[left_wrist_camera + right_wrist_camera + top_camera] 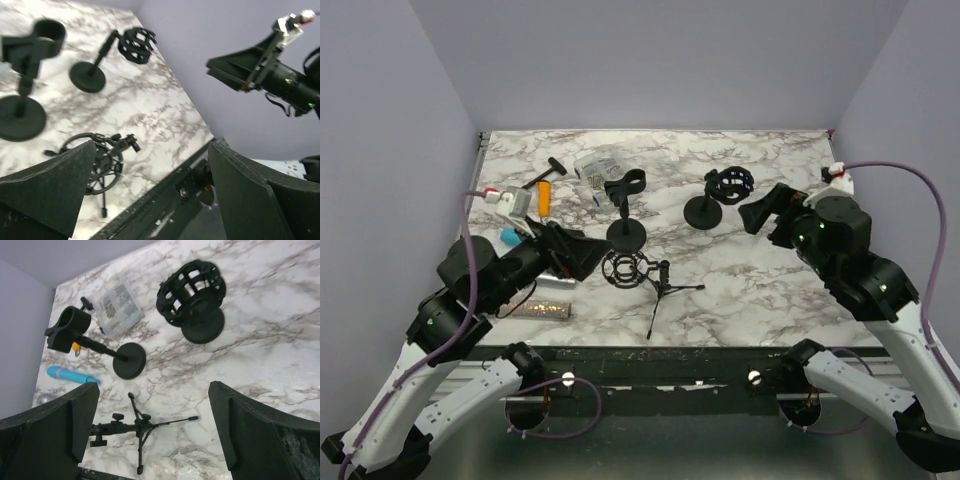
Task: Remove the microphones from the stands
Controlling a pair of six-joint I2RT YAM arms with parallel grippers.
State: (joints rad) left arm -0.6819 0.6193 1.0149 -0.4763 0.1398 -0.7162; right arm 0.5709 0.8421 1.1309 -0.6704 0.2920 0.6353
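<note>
- Left gripper (586, 258): lower left of the top view; jaws spread wide, with nothing between them.
- Right gripper (760, 212): right of centre; jaws equally wide apart, also empty.
- Microphone (72, 375): blue barrel lying flat on the marble table (770, 290), at the left edge of the right wrist view. It is apart from every stand.
- Clip stand (626, 235): upright on a round base at the centre of the top view.
- Cage-mount stand (728, 184): upright on a round base, right of the clip stand.
- Tripod stand (626, 270): upright on its three legs just below the clip stand, beside the left gripper.
- Clear box (598, 168) and orange tube (544, 197): upper left.
- Glittery strip (540, 310): lower left, near the table edge.
</note>
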